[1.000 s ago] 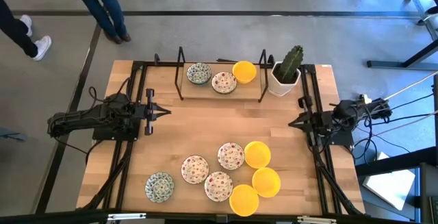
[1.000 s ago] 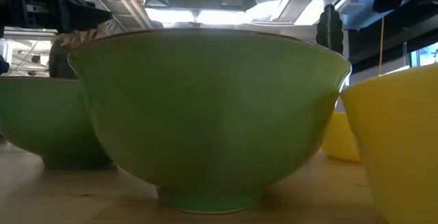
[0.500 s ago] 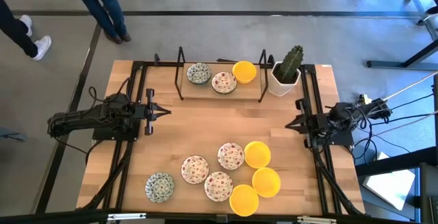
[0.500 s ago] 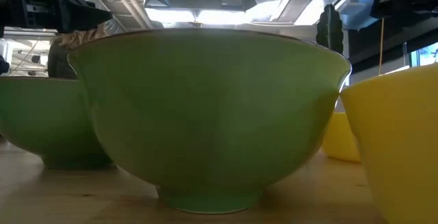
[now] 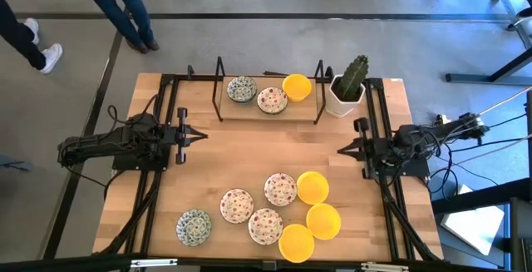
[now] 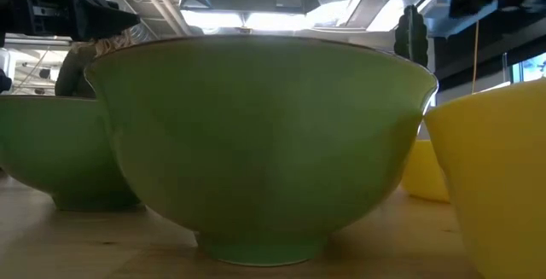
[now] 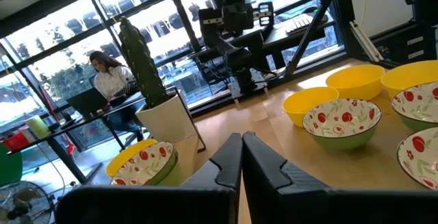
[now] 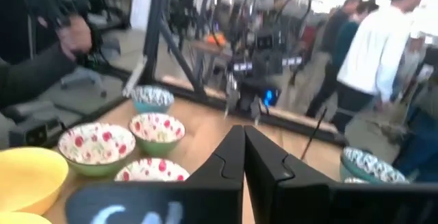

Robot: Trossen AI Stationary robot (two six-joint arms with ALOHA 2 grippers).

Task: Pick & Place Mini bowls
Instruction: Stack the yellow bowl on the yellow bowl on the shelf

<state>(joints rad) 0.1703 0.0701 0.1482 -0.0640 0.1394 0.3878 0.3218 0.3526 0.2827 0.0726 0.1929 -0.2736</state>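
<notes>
Seven mini bowls (image 5: 281,189) cluster near the desk's (image 5: 233,147) front edge, and three more sit on a rack (image 5: 266,106) at the back edge. Both grippers are empty with fingers pressed together: the left gripper (image 5: 202,136) at the left edge, the right gripper (image 5: 341,150) at the right edge, each well apart from the bowls.

Both arms were dark, near-black jointed builds mounted on black frame rails, and a loose bundle of black cables trailed from the right arm's base off the table edge. The left gripper (image 5: 202,136) and right gripper (image 5: 341,150) each ended in two slim black fingers tapering to a point. Close up, the fingers (image 7: 229,162) were matte, angular black plastic with chamfered edges.
</notes>
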